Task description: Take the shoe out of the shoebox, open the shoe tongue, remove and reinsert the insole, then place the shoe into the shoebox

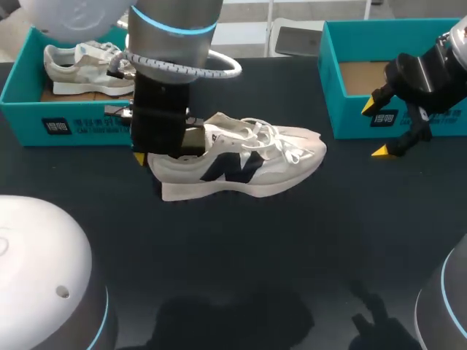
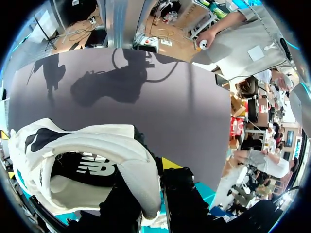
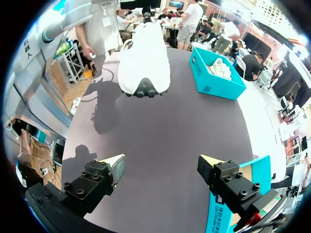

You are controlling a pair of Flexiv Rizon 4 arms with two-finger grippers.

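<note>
At padded heel of white shoe: L end effector clamped.

Shoe: white cloth, matt. Table: dark, matt, smooth. Shoebox: teal cardboard, matt.

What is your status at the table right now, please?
Left gripper shut on shoe at heel collar. Right gripper open, empty, by right shoebox. Shoe held above table, outside box. Nothing between right gripper and shoe.
</note>
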